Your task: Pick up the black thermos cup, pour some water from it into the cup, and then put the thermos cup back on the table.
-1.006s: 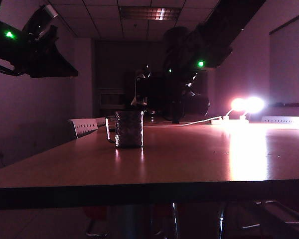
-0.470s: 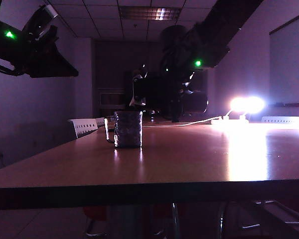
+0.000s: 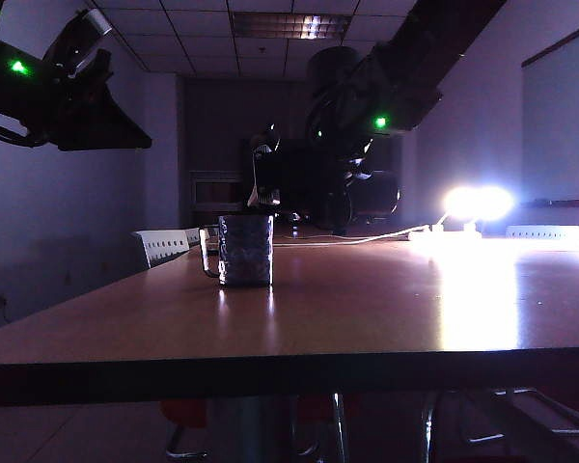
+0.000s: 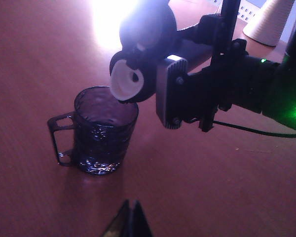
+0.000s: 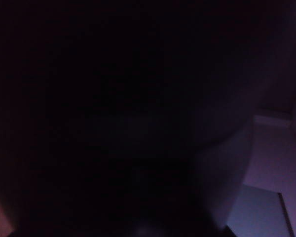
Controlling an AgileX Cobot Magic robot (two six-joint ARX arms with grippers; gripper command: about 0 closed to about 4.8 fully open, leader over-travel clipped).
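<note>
The black thermos cup is tipped over, its pale flip lid just above the rim of the cup, a clear textured glass mug with a side handle standing on the table. My right gripper is shut on the thermos body. From the exterior view the mug sits mid-table with the thermos and right gripper just above and behind it. The right wrist view is almost wholly dark. My left gripper hangs shut and empty, nearer than the mug.
A bright lamp glares at the table's far right, with a pale cable running towards the middle. White chair backs line the left side. A white cone-shaped object stands past the right arm.
The right gripper and thermos have shifted slightly left and tipped a little further. The mug now sits a touch further left. The left arm has stayed still.
</note>
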